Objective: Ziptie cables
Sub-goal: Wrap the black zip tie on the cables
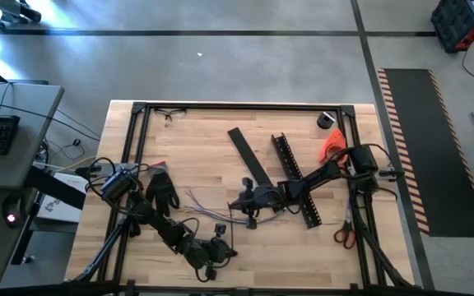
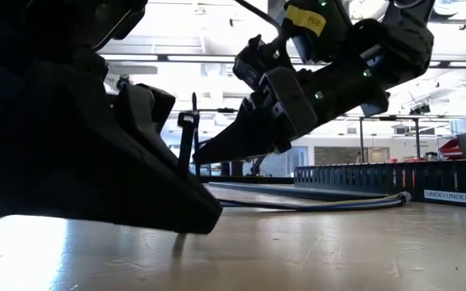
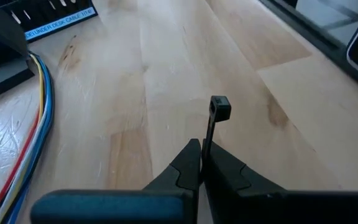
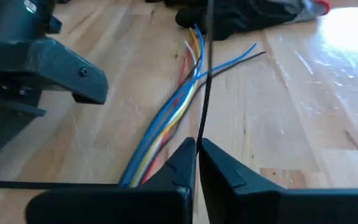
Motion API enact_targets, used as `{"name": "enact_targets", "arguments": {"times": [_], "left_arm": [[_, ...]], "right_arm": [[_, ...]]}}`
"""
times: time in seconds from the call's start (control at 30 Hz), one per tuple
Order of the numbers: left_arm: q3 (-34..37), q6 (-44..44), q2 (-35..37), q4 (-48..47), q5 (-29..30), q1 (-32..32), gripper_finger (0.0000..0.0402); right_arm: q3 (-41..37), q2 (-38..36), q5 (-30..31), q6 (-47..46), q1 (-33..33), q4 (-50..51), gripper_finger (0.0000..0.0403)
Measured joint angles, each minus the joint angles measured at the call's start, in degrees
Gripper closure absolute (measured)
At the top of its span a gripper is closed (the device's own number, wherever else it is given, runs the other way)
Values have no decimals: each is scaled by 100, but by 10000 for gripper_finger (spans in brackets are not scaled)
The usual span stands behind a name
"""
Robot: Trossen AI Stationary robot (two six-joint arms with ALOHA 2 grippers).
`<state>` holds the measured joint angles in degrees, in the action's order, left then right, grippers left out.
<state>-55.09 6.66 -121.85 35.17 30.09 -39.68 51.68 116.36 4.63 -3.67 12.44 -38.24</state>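
Cables [image 4: 166, 118]: a thin loose bundle of blue, yellow, white and red wires is laid on the wooden table [image 1: 204, 156], beside the black slotted channel [image 1: 296, 179].
Writing: "UNDER DESK CABLE" is read on the channel's label [image 3: 59, 22].
Left gripper [image 3: 201, 152]: clenched on a black ziptie [image 3: 215, 118], held upright.
Right gripper [image 4: 197, 149]: clamped on the ziptie's thin black tail [image 4: 205, 74], over the cables.

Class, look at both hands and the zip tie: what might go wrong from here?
1. The left hand pinches only the zip tie below its head, so it may slip or twist.
2. The right hand is shut on the tie's thin tail beside the cables; pulling may snag or miss wires.
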Motion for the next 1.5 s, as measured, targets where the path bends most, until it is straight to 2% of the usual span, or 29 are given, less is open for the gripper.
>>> {"name": "enact_targets", "arguments": {"times": [0.13, 0.43, 0.67, 0.8, 0.97, 1.17, 1.4, 1.5], "left_arm": [[0, 236, 0, 156, 6, 0, 401], [0, 614, 80, 246, 98, 2, 401], [264, 745, 406, 247, 13, 88, 401], [683, 974, 695, 641, -9, 168, 401], [1007, 1137, 768, 1266, -489, 397, 401], [1036, 1271, 763, 1427, -705, 560, 401], [1032, 1283, 763, 1545, -732, 578, 401], [1032, 1364, 763, 1533, -696, 522, 401]], "right_arm": [[1, 2, 565, 283, 224, 7, 402], [1, 2, 2261, 1076, 913, 2, 403], [0, 7, 3060, 1499, 1339, -15, 403], [1, 7, 3410, 1692, 1525, -19, 403], [2, 7, 3646, 2006, 1668, -18, 403], [346, 79, 3934, 2431, 1805, 433, 403], [808, 533, 4442, 2923, 1879, 796, 403], [884, 684, 4880, 2915, 1922, 748, 403]]}}
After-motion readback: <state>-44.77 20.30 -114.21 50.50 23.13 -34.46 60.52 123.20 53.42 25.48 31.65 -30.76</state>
